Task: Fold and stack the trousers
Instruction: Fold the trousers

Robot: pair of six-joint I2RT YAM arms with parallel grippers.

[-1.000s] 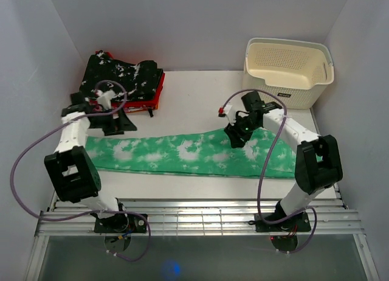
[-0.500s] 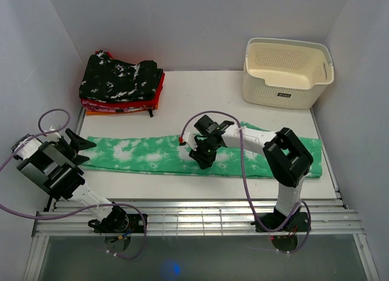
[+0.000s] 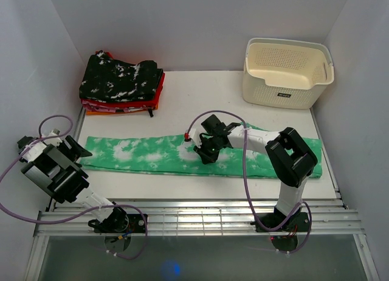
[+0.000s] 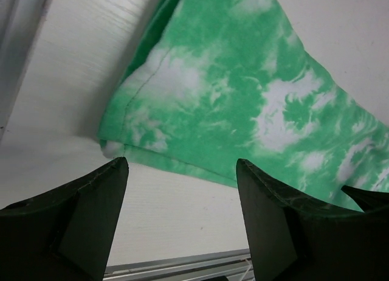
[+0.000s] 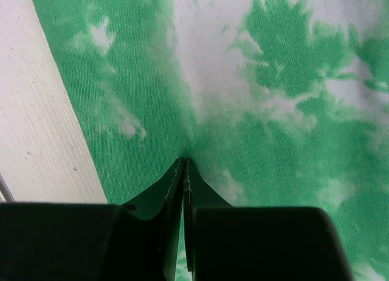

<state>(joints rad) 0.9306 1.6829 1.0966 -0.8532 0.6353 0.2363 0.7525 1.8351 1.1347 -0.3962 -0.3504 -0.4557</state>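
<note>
Garment: bright green tie-dye cloth trousers [image 3: 146, 154] lie flat on the white worktop [image 3: 200, 98], a narrow strip ahead of both arm bases.
Long axis: left–right, with the right end slightly nearer the bases. Waist end versus cuff end cannot be told.
Left pincer [image 4: 180, 165]: fingers apart and holding nothing, just off the strip's left end. The stitched edge lies straight ahead.
Right pincer [image 5: 184, 162]: fingers together at mid-length, tips on the cloth, apparently nipping a small pucker.
Nearer arm: left arm for the left end. The right end is well apart from both pincers.
Next move (judgement): left pincer closes on the end corner and carries it rightward along the axis.
Stack: black white-speckled folded garment [image 3: 121, 77], far left corner.
</note>
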